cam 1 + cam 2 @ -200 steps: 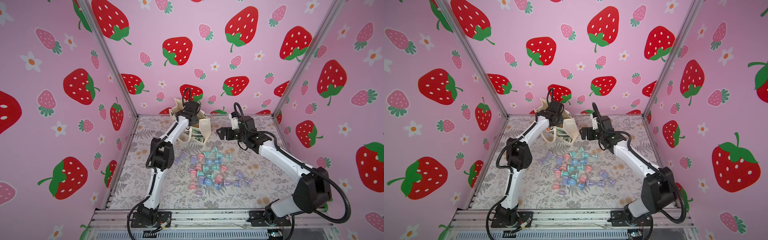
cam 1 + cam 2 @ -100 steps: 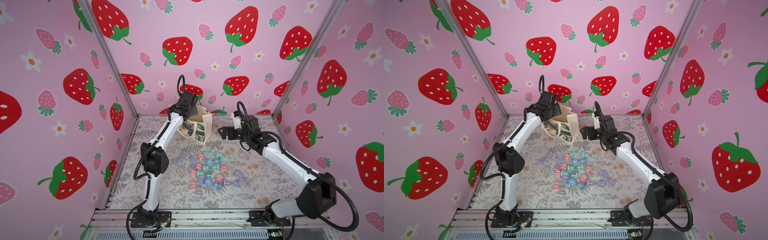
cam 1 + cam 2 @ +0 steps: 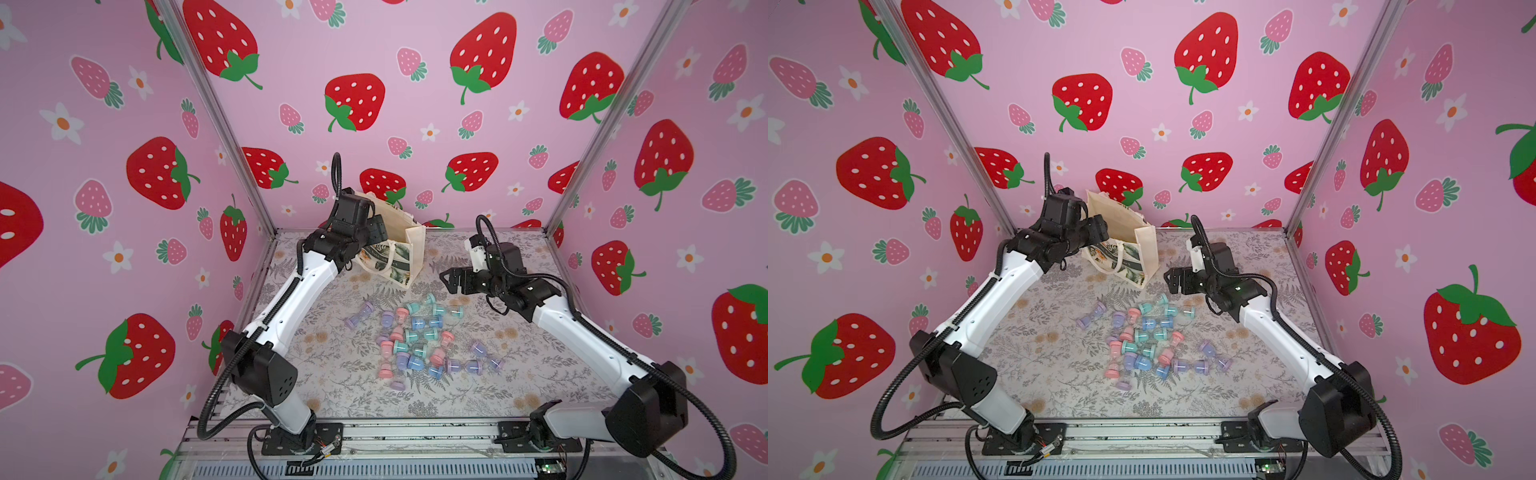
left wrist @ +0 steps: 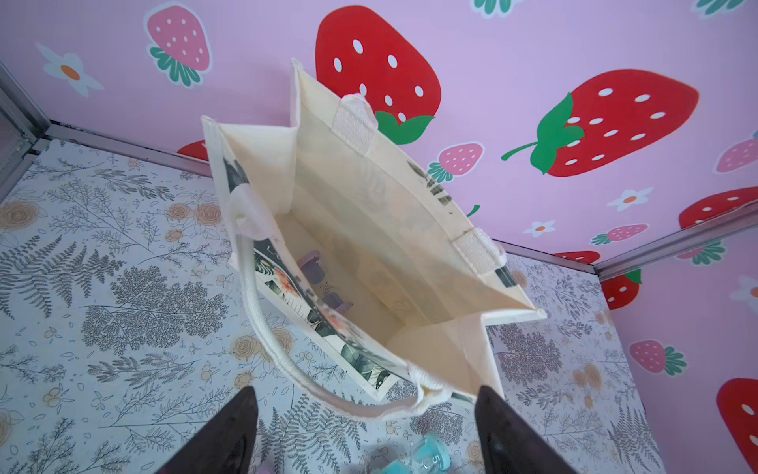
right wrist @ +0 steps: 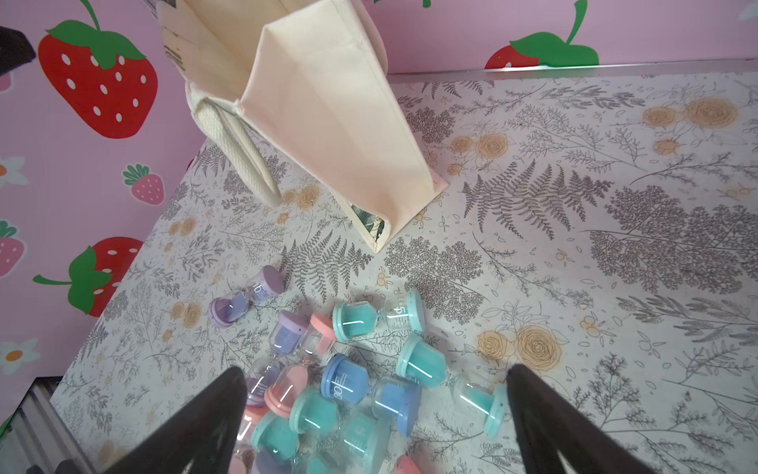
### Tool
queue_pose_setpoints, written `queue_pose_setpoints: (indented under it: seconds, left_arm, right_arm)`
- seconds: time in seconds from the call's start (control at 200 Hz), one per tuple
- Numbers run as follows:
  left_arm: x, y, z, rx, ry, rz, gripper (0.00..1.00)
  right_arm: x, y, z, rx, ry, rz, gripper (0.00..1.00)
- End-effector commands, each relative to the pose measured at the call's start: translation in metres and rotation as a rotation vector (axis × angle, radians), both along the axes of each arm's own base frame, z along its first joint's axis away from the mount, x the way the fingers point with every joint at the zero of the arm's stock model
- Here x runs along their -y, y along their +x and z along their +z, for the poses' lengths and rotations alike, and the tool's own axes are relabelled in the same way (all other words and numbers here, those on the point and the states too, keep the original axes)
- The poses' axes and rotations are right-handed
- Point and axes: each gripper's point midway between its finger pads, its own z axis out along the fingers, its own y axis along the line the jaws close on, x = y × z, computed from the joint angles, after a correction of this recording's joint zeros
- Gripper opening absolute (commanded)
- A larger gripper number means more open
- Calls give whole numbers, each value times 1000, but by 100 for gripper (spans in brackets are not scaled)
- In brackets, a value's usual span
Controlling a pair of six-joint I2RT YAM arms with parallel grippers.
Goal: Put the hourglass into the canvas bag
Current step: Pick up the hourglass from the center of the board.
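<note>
Only your left wrist view looks down to the bottom of the canvas bag (image 4: 369, 197). There a lilac hourglass (image 4: 324, 279) lies on the bag's floor, close against the leaf-printed front wall. Its long axis runs along that wall, and the wall's rim hides part of it.

Both top views show the bag from outside, with part of its inner walls. It stands upright at the back of the table (image 3: 345, 390), mouth open, near the strawberry wall, with your left arm crossing in front of it.

Your left claw (image 4: 365, 406) hangs above the bag's near corner, fingers spread wide and gripping nothing. A cream handle (image 4: 262, 328) droops over the bag's front, between that claw and the opening.

Your right claw (image 5: 373, 377) is also spread wide and empty, hovering over the table beside the bag. Its wrist view shows a pile of hourglasses (image 5: 361, 385) in pink, blue, teal and lilac, lying on their sides just in front of the bag. A lone lilac one (image 5: 246, 295) lies a little apart.
</note>
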Motion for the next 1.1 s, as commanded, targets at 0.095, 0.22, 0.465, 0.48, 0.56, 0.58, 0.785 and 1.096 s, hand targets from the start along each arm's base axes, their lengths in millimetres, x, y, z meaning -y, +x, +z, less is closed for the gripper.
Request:
queue_pose_setpoints:
  seconds: [0.095, 0.22, 0.465, 0.48, 0.56, 0.58, 0.785, 1.096]
  left_arm:
    - [-13, -45, -33, 14, 26, -57, 90]
    - [-23, -70, -84, -95, 74, -67, 90]
    - [-38, -93, -166, -262, 162, -52, 92]
    - [-38, -93, -169, -264, 168, -54, 92]
    - [-38, -94, -188, -296, 189, -71, 94]
    - [-37, -95, -194, -310, 197, -80, 94]
    - [-36, -97, -232, -423, 258, -122, 94]
    - [-42, -95, -271, -530, 296, -150, 91]
  right_arm:
    - [-27, -33, -24, 11, -8, 143, 99]
    - [-41, -47, -45, -3, -24, 205, 99]
    - [-63, -66, -72, 11, -30, 292, 99]
    - [-63, -67, -74, 10, -30, 292, 99]
    - [-67, -68, -76, 10, -7, 287, 99]
    - [-68, -69, -77, 9, -3, 288, 99]
    - [-68, -67, -84, 4, -10, 267, 99]
    - [-68, -65, -83, 6, -11, 251, 99]
